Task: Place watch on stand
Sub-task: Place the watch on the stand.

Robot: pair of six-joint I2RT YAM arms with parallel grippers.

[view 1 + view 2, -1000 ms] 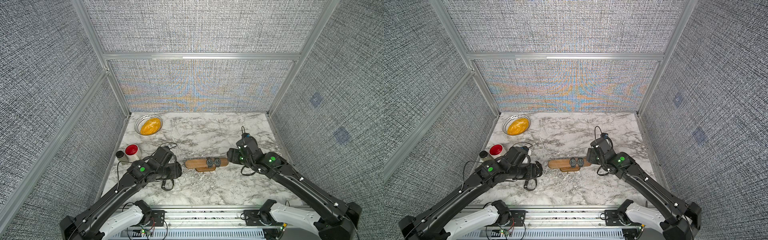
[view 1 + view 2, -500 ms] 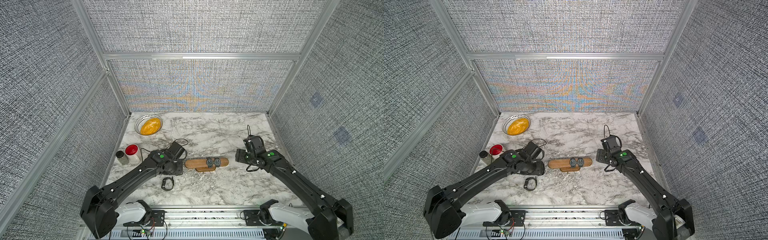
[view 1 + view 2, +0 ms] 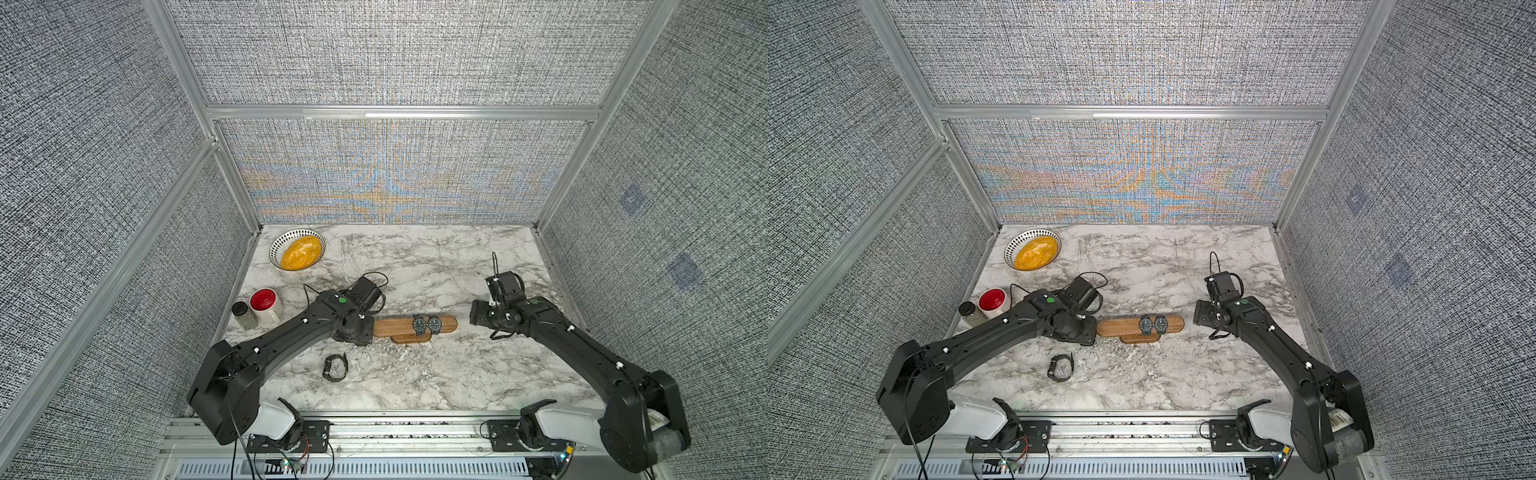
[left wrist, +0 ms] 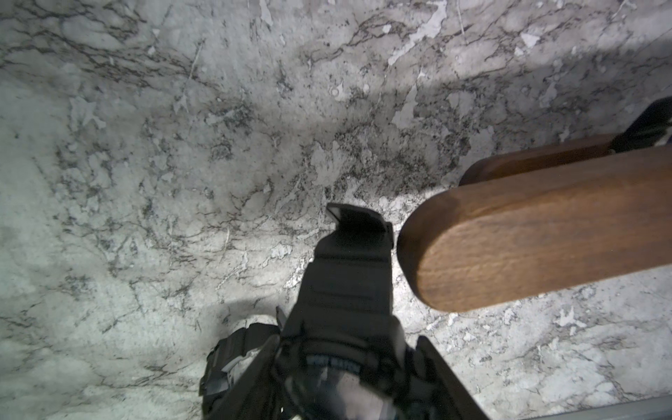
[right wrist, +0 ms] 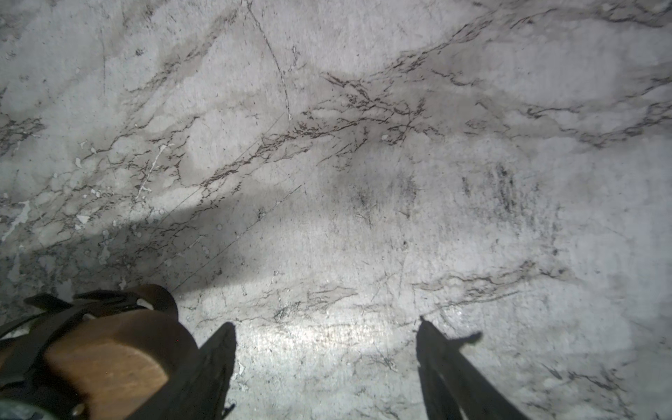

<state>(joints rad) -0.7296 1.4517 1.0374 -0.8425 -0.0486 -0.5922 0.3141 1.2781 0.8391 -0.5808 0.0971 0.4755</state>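
Note:
The stand (image 3: 395,326) is a long brown wooden bar on the marble, seen in both top views. Two dark watches (image 3: 427,324) sit side by side across its right half. My left gripper (image 3: 358,330) is at the bar's left end, shut on a black watch (image 4: 342,374). In the left wrist view that watch's strap (image 4: 352,262) points past the stand's rounded end (image 4: 509,247), just beside it. My right gripper (image 3: 478,318) hovers a little to the right of the stand's right end. It is open, its fingers (image 5: 218,356) wide apart over bare marble, next to the stand's end (image 5: 109,360).
Another black watch (image 3: 336,368) lies loose on the marble in front of the left gripper. A red mug (image 3: 266,305) and a small jar (image 3: 244,314) stand at the left edge. A patterned bowl of yellow grains (image 3: 297,251) is at the back left. Grey walls enclose the table.
My left arm swung right and back with its watch, up to the stand's left end, uncovering the loose watch. My right gripper drew away from the stand's right end.

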